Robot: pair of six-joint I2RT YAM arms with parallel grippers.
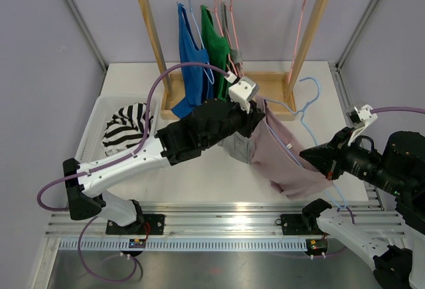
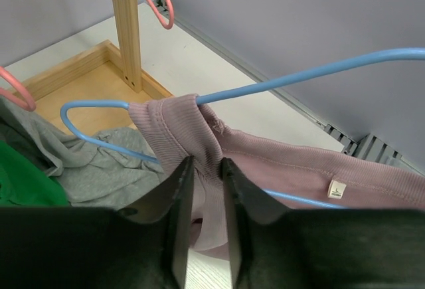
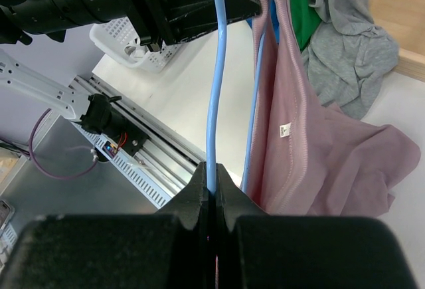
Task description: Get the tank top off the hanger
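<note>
Right claw (image 3: pixel 212 177) clamped on blue hanger (image 3: pixel 217 70) wire; tank top (image 1: pixel 282 156) hangs from it over the tabletop (image 1: pixel 192 176). Left claw (image 2: pixel 207 173) straddles the shoulder strap (image 2: pixel 179 119), narrow gap, can't tell if it bites. Fabric's light, limp, stretchy, so pinch the strap's ribbed edge.

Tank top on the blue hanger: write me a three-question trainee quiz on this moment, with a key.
1. True or false: the right gripper is shut on the blue hanger.
2. Which part of the tank top lies between the fingers of the left gripper? A) a strap B) the bottom hem C) the sewn-in label
3. What lies in the white basket?

Key: 1 true; 2 A; 3 a black-and-white striped garment.
</note>
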